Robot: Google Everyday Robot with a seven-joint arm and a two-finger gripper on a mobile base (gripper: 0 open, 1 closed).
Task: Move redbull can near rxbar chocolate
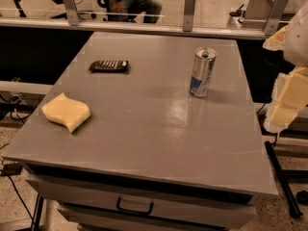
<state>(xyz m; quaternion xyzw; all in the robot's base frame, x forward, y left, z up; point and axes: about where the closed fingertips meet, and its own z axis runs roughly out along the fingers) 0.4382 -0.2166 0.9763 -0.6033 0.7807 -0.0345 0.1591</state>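
The redbull can [202,72] stands upright on the grey table [144,129], toward the back right. It is silver with blue panels and a shiny top. The rxbar chocolate [109,66] lies flat at the back left, a dark wrapper with pale lettering, well apart from the can. My gripper [286,100] is at the right edge of the view, beyond the table's right side, its pale padded fingers [284,114] pointing down. It holds nothing and is to the right of the can, not touching it.
A wavy pale-yellow sponge [66,111] lies at the table's front left. A drawer with a dark handle [134,207] sits under the tabletop. A metal rail with posts [188,8] runs behind the table. A black pole [284,177] leans at the right.
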